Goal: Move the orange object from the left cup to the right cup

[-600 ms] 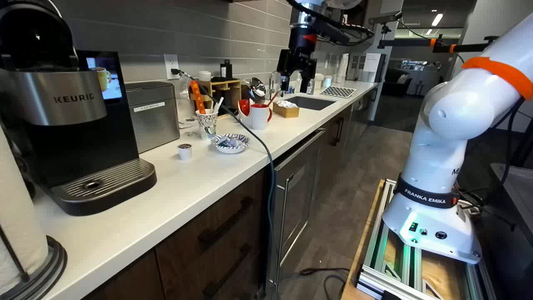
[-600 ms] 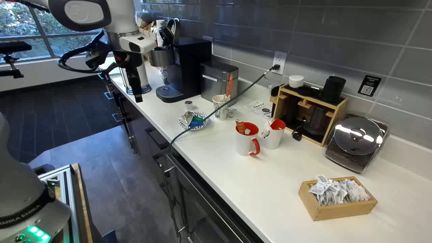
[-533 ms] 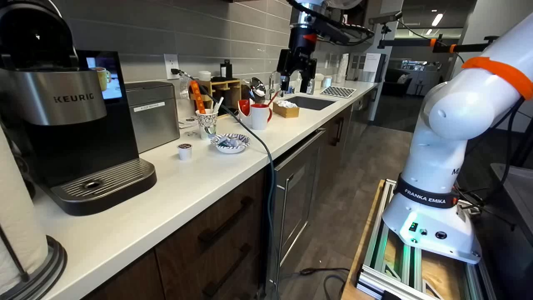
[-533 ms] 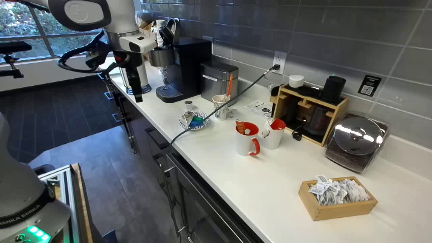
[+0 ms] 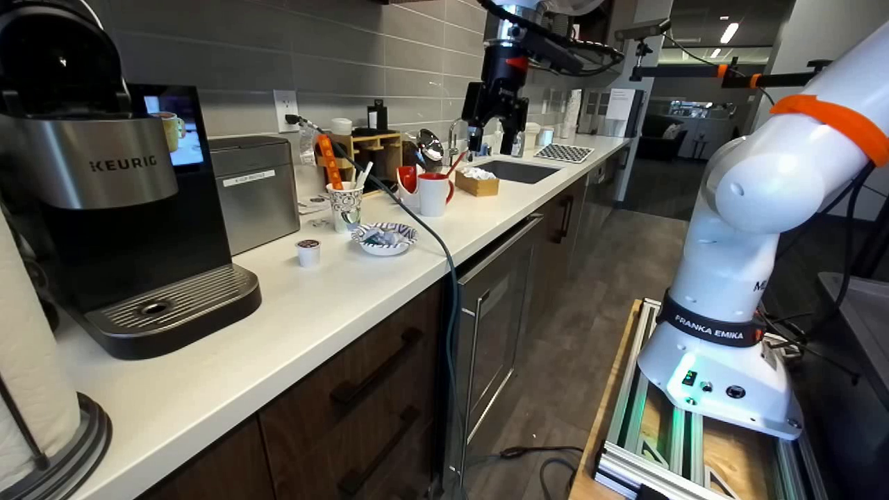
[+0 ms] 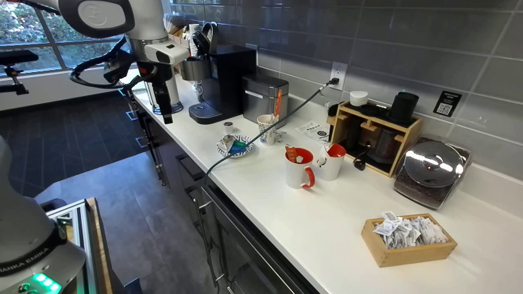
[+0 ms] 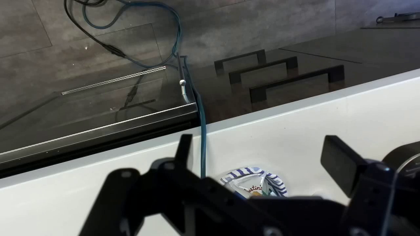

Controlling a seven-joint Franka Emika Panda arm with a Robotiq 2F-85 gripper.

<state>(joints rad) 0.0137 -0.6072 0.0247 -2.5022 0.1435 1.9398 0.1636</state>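
Note:
The long, thin orange object [image 5: 329, 161] stands tilted in a patterned white paper cup [image 5: 346, 208]. In an exterior view the orange object [image 6: 278, 103] rises above that cup [image 6: 267, 139] beside the metal bin. No clear tumbler shows. A white mug with red inside and red handle [image 6: 295, 175] stands along the counter, with a smaller orange packet in it; it also shows in an exterior view [image 5: 432, 196]. A second white mug with red inside [image 6: 331, 169] is beside it. My gripper [image 5: 494, 141] is open and empty, raised high; its fingers are apart in the wrist view [image 7: 261, 146].
A patterned bowl [image 7: 252, 170] with wrappers lies below the gripper. A dark cable [image 6: 302, 104] crosses from the outlet over the counter edge, passing the paper cup. A coffee machine [image 6: 233, 81], a small pod [image 5: 308, 253], a wooden rack [image 6: 402, 147] and a packet box [image 6: 412, 255] stand there.

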